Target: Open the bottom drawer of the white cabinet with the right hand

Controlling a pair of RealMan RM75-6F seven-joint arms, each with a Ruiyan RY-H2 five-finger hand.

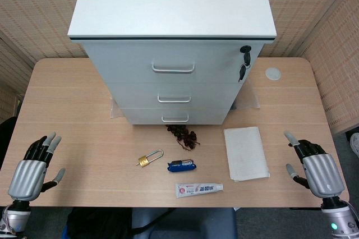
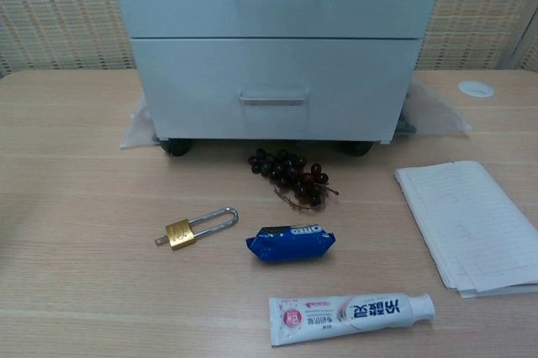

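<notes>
While the white cabinet (image 1: 171, 42) stands at the far middle of the worktop (image 1: 78, 115) with its bottom drawer (image 2: 273, 99) closed flush, the right hand (image 1: 314, 166) hovers at the near right edge with fingers spread, holding nothing, well apart from the drawer handle (image 2: 272, 99). The left hand (image 1: 33, 166) hovers at the near left edge, fingers likewise apart and empty. Near the cabinet front lie grapes (image 2: 290, 175), a padlock (image 2: 195, 229), a blue packet (image 2: 290, 243), a toothpaste tube (image 2: 351, 316) and, to the right, paper sheets (image 2: 471, 223).

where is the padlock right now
The brass padlock lies flat on the table in front of the white cabinet, left of the blue snack packet and down-left of the grapes; the chest view shows it left of centre.
</notes>
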